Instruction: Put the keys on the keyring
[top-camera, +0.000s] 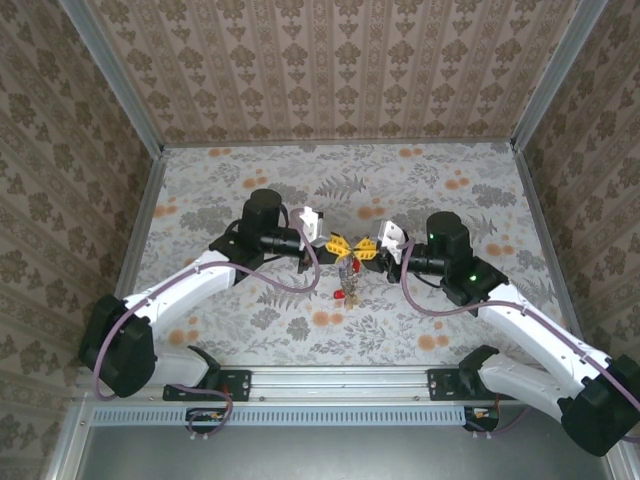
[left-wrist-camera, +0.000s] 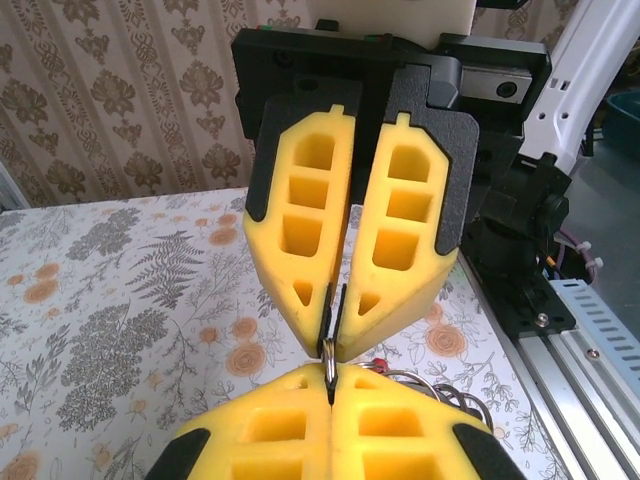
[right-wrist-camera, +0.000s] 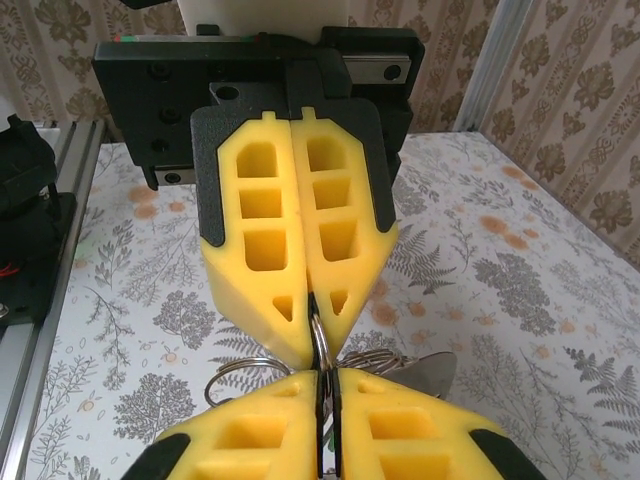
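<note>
Yellow moulded fingers (left-wrist-camera: 270, 435) of the left gripper (left-wrist-camera: 330, 388) sit at the bottom edge of the left wrist view, pressed together with only a dark seam between them. Out of that seam rises a thin metal keyring (left-wrist-camera: 328, 366). Its upper part runs into the tips of the right gripper (left-wrist-camera: 336, 345), which faces the camera from the centre of the frame and is still slightly open around the same ring.

The right wrist view mirrors this. The right gripper (right-wrist-camera: 325, 388) is slightly open at the bottom edge, the keyring (right-wrist-camera: 318, 335) stands in the middle, and the left gripper (right-wrist-camera: 312, 345) is clamped on it from above. Loose wire loops (right-wrist-camera: 240, 375) lie at lower left of the ring and a silver key blade (right-wrist-camera: 437, 372) at lower right.

From the top external camera the two grippers meet tip to tip in the middle of the frame, the left gripper (top-camera: 338, 245) touching the right gripper (top-camera: 368, 248). Just below them sits the bunch of small keys (top-camera: 347, 274), two with red plastic heads (top-camera: 341, 296), one near its top and one at its lower end. Whether the bunch hangs free or touches the floral-patterned tabletop (top-camera: 450, 200) cannot be told. White arm links (top-camera: 180, 285) run from the lower corners toward the centre.
</note>
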